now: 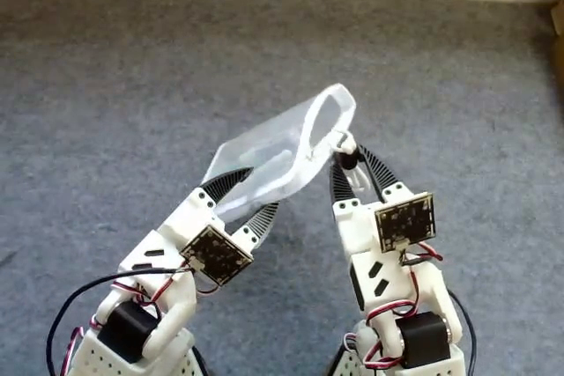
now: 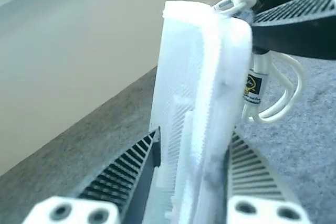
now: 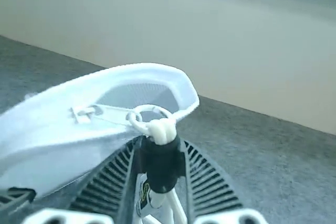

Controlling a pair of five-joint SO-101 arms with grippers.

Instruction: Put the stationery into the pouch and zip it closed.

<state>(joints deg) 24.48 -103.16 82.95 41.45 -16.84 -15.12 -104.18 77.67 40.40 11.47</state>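
Shows left gripper [image 1: 263, 189] half open around one end of pouch [image 1: 273, 154] held above table [image 1: 106, 85], right gripper [image 1: 348, 158] pinched shut on zip pull [image 3: 157, 162]; risks pull slipping free under uneven tension.

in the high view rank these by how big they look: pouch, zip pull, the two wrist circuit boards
1. pouch, largest
2. left arm's circuit board and right arm's circuit board: they look alike, so no ranking
3. zip pull, smallest
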